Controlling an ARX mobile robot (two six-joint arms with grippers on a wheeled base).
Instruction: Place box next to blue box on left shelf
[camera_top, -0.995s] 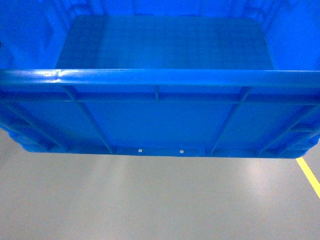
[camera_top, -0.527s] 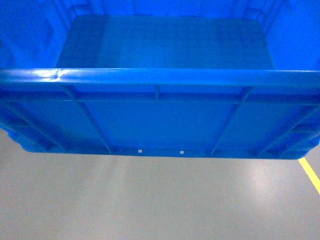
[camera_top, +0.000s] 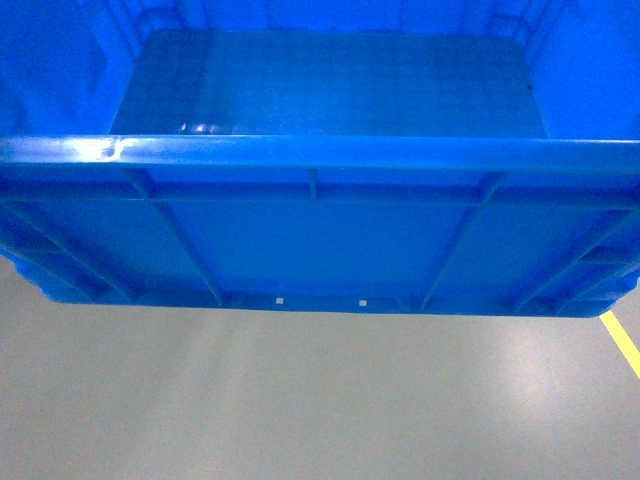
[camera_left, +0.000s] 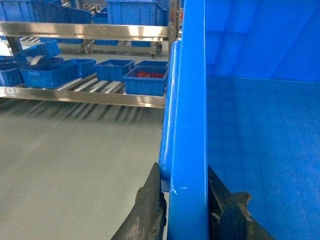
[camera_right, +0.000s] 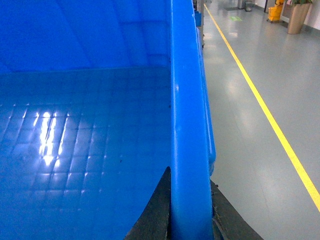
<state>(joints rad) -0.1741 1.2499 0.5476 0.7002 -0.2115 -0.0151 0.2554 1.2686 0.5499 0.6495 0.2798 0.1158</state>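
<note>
In the head view the box (camera_top: 320, 240) fills the upper two thirds of the picture, its near ribbed wall and thick rim closest, its smooth inside bottom beyond; under it lies bare grey floor (camera_top: 300, 400), so the box hangs clear of the ground with nothing beneath it. A yellow line (camera_top: 622, 342) crosses the floor at the right edge. Neither gripper shows in this view.

The wrist views supply what the head view lacks. In the left wrist view the left gripper (camera_left: 187, 210) stands at the bottom edge, its dark fingers (camera_left: 150, 210) pinching the box's side rim (camera_left: 189, 125): one finger on the outer face, the other inside the box against the wall. Past that rim, across open floor, stands the left shelf (camera_left: 95, 95), a silvery frame with roller rows, carrying small blue trays (camera_left: 145, 80), one with something red in it; a higher level behind holds more blue containers. The box is well apart from that shelf.

In the right wrist view the right gripper (camera_right: 190, 215) likewise pinches the opposite rim (camera_right: 187, 110), one finger inside, one outside. Light glints off the gridded inside bottom (camera_right: 75, 150). Outside the rim the yellow line runs away down the floor toward a yellow mop bucket far off
</note>
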